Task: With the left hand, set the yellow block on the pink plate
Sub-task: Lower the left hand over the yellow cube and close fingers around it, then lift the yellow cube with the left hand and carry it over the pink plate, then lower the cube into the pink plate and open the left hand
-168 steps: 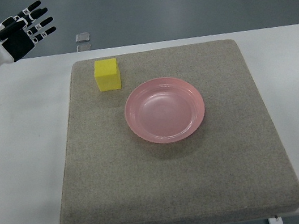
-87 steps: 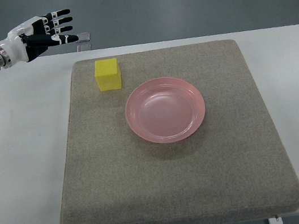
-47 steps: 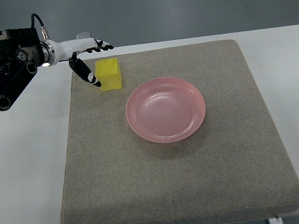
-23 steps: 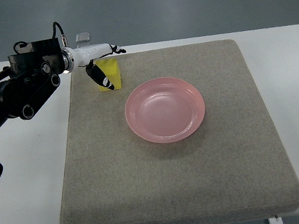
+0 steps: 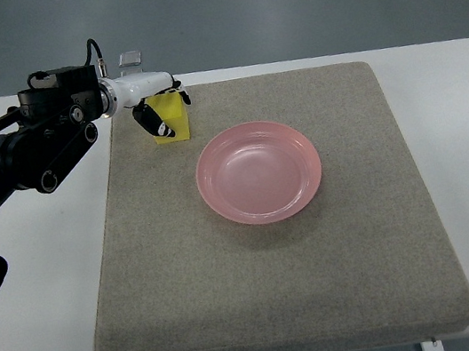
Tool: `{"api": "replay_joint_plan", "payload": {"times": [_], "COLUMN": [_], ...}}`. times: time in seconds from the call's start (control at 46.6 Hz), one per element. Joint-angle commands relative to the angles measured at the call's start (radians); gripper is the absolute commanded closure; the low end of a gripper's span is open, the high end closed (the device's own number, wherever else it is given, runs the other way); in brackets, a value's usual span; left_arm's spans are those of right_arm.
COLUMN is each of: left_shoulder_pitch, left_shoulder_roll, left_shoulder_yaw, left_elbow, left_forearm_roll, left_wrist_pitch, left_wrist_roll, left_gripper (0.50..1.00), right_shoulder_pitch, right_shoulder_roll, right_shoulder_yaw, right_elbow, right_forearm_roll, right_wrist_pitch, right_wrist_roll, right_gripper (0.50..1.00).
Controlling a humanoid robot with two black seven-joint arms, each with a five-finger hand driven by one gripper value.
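One camera, the top view, looks steeply down on a white table (image 5: 46, 288) covered over most of its surface by a grey felt mat (image 5: 271, 286). Left arm (image 5: 7, 159), black and jointed, enters from the picture's left edge and reaches across the table's far left corner to the mat's far left corner. Left hand (image 5: 154, 99), white with dark fingertips, is curled over the yellow block (image 5: 172, 114): its thumb (image 5: 156, 122) lies across the block's near face and its fingers hook over the far top edge, so the hand is closed around the block. The block's base rests on the mat. Yellow block sits at the mat's far left corner, near but apart from the pink plate (image 5: 258, 171). Pink plate, round and shallow, lies flat near the mat's centre, somewhat toward the far edge, with nothing in it. Beyond the table's far edge, on the grey floor behind the hand, a small pale square object (image 5: 130, 59) is partly visible
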Motion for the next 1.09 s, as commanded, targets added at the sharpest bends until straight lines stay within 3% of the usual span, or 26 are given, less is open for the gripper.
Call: {"api": "replay_joint_plan", "payload": {"times": [0.0,0.15,0.257,0.45,0.558,0.729,1.072], "left_shoulder_pitch": [0.000,-0.006,-0.018,-0.032,-0.037,-0.080,-0.064], "left_shoulder_roll": [0.002,0.016,0.059,0.160,0.160,0.157,0.154], "left_shoulder_yaw": [-0.001,-0.012,-0.017,-0.015,-0.015,0.026,0.146], "left_elbow": [0.000,-0.011,-0.061,-0.274,-0.376,-0.429,-0.611], "left_forearm_roll": [0.002,0.002,-0.005,-0.020,-0.060,-0.144,-0.127], "left_wrist_pitch": [0.014,0.018,0.012,-0.039,-0.063,-0.101,-0.092], "left_wrist_roll": [0.000,0.000,-0.002,-0.005,-0.006,-0.008,-0.014], "left_gripper": [0.881,1.000,1.000,1.000,1.000,1.000,1.000], "right_shoulder_pitch": [0.000,0.000,0.000,0.000,0.000,0.000,0.000], "right_shoulder_roll": [0.000,0.000,0.000,0.000,0.000,0.000,0.000], "right_shoulder_yaw": [0.000,0.000,0.000,0.000,0.000,0.000,0.000], "right_elbow": [0.000,0.000,0.000,0.000,0.000,0.000,0.000], "right_forearm_roll": [0.000,0.000,0.000,0.000,0.000,0.000,0.000], "right_wrist_pitch": [-0.001,0.001,-0.001,-0.001,-0.001,-0.001,-0.001], "right_wrist_roll": [0.000,0.000,0.000,0.000,0.000,0.000,0.000], "right_gripper": [0.576,0.576,0.576,0.576,0.576,0.576,0.576]}}
